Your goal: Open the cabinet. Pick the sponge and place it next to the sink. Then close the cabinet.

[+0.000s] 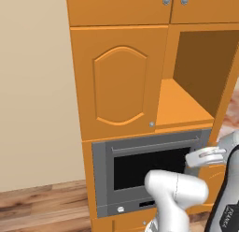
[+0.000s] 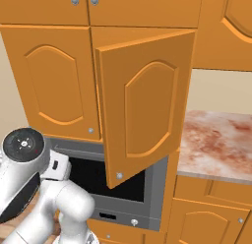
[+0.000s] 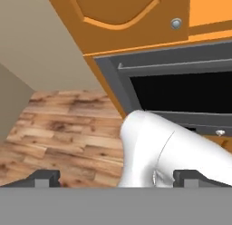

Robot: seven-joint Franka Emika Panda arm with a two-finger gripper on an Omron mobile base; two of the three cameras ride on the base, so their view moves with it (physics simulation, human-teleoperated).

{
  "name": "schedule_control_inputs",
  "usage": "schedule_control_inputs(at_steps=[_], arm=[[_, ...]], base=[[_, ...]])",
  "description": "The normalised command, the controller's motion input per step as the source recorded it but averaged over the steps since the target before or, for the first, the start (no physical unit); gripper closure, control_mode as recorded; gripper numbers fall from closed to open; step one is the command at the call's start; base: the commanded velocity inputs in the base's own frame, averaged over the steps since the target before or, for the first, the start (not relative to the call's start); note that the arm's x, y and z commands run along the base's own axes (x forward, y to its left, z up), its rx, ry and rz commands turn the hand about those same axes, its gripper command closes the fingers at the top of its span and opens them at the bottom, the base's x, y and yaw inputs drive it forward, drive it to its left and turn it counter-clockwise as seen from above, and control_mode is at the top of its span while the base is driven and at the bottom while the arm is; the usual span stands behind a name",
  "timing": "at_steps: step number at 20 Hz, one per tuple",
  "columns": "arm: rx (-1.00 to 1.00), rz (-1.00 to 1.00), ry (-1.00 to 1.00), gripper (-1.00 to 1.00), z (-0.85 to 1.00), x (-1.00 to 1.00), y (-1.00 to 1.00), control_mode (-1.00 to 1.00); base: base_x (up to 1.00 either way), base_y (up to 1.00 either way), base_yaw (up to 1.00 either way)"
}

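Cabinet (image 1: pixel 140 81) work is judged partly done: the left door (image 1: pixel 119 83) is shut, while the right door (image 2: pixel 142 112) is swung out, so that the orange shelf (image 1: pixel 179 107) inside is laid bare at about 3 o'clock in the left base view. No sponge can be made out on that shelf or anywhere else, so its place cannot be told; whether it has already been moved cannot be told either. Placing beside the sink, if not yet done, and the closing of the right door are judged to be left.

Doors are seen as flat orange wood with raised arched panels and small round silver knobs (image 1: pixel 151 124) near the lower corners. Below, at 6 o'clock, a grey oven (image 1: pixel 149 172) with a dark glass window and a straight bar handle is set. At 3 o'clock in the right base view a mottled reddish stone table (image 2: pixel 216 139) is shown.

In the hand view the tool (image 3: pixel 120 178) is seen spread wide and released, nothing between its dark fingertips (image 3: pixel 44 178), and it is pointed toward plank flooring (image 3: pixel 63 138).
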Motion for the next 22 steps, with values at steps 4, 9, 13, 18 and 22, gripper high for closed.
schedule_control_inputs(at_steps=[4,9,13,18,22], arm=[[-0.1,-0.02,-0.26,-1.0,0.0,0.3,0.73,-1.0],[-0.19,-0.05,-0.23,-1.0,0.0,0.23,0.52,-1.0],[-0.28,-0.14,-0.23,-1.0,0.0,0.27,0.14,-1.0],[-0.29,-0.24,-0.22,-1.0,0.0,0.21,0.0,-1.0],[-0.23,-0.27,-0.19,-1.0,0.0,0.19,0.0,-1.0]], base=[[0.0,0.0,0.0],[0.0,0.0,0.0],[0.0,0.0,0.0],[0.0,0.0,0.0],[0.0,0.0,0.0]])
